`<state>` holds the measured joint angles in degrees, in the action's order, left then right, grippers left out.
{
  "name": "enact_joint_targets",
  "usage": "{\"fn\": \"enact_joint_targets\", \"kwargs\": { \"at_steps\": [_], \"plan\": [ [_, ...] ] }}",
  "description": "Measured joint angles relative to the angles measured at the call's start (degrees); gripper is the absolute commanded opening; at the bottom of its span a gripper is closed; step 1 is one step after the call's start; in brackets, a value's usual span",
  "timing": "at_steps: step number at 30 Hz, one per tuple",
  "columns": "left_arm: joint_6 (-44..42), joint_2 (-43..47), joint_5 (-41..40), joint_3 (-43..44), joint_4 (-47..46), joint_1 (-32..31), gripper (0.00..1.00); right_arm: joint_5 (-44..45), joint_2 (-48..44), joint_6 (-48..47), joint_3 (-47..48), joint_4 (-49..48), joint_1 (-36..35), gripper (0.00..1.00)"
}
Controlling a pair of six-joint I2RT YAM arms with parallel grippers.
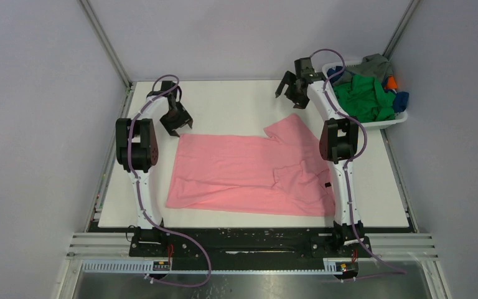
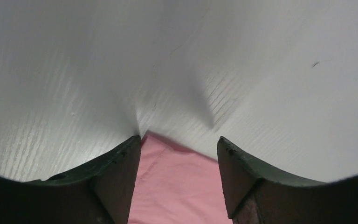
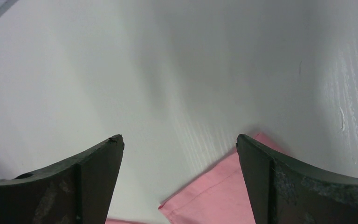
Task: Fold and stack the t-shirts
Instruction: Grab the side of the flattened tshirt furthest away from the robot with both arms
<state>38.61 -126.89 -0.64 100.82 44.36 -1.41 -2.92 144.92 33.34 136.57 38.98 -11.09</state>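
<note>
- White counter (image 1: 236, 103) fills the overhead view, with the salmon t-shirt (image 1: 236, 174) spread flat across its middle and the other t-shirts (image 1: 364, 99) heaped in the basket (image 1: 387, 123) at the far right. The left end effector (image 1: 177, 124) sits at the shirt's far left corner, and the right end effector (image 1: 292, 90) hangs over the far sleeve
- Left wrist view: the left end effector (image 2: 179, 140) stands partly apart, gripping nothing yet, with a corner of the salmon t-shirt (image 2: 177, 186) lying between its fingers (the hem barely reaches the tips). For a sure pinch, I judge it should bite deeper into the cloth before clamping
- Right wrist view: the right end effector (image 3: 178, 137) is wide and empty, and the sleeve tip of the salmon t-shirt (image 3: 214, 196) lies off towards one finger. It likely needs centring over that tip and lowering, so that both corners lift evenly for a square fold
</note>
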Motion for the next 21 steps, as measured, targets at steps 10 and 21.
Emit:
{"fn": "enact_joint_targets", "kwargs": {
  "at_steps": [10, 21],
  "plan": [
    [-2.45, 2.25, -0.87, -4.11, 4.09, -1.60, 0.00, 1.92, 4.11, 1.01, 3.39, 5.44, 0.07, 0.99],
    [-3.28, 4.79, -1.11, -7.89, 3.93, -2.82, 0.00, 3.41, 4.87, -4.74, 3.74, 13.53, -1.27, 0.76]
  ]
}}
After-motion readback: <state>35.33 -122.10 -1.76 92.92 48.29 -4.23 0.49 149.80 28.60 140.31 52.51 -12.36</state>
